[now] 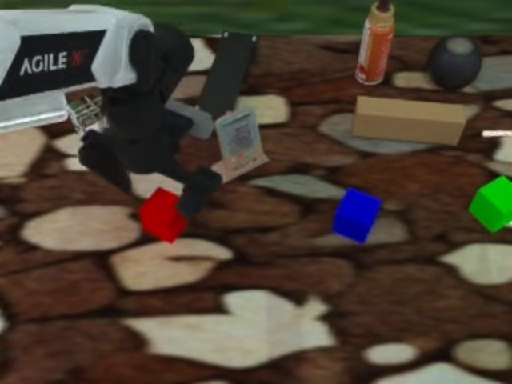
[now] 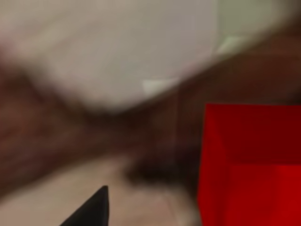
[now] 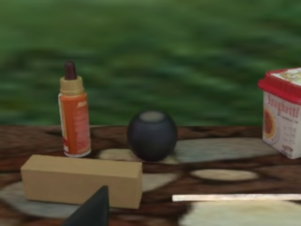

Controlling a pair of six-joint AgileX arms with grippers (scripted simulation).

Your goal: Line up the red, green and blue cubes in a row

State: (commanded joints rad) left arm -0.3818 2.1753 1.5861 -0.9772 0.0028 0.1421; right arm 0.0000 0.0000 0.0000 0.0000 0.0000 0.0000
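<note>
Red fills the near corner of the left wrist view: the red cube (image 2: 251, 165), plain and matte, one face bright and another in shade, with a single dark fingertip (image 2: 91, 209) of the left gripper standing apart from it. From above, that cube (image 1: 162, 215) sits on the left part of the table (image 1: 264, 336), and the left gripper (image 1: 188, 200) has one dark finger near its right side; the other finger is hidden, so whether the cube is held or how wide the fingers stand cannot be told. Three cubes show in all, one of each colour and alike in size: the blue cube (image 1: 357, 214) lies right of centre, well apart from the red, and the green cube (image 1: 492, 203) lies at the right edge. One each of the rest: an orange bottle (image 1: 374, 44), a dark sphere (image 1: 454, 62) and a tan box (image 1: 410, 120) at the far right, plus a small card-like item (image 1: 238, 142) beside the left arm. Only the right wrist view shows a red-lidded white tub (image 3: 283, 113) past the sphere (image 3: 152, 135), and it shows the bottle (image 3: 74, 113) and box (image 3: 82, 181) side-on, with no cubes. One fingertip of the right gripper (image 3: 91, 212) appears there; its opening cannot be told.
</note>
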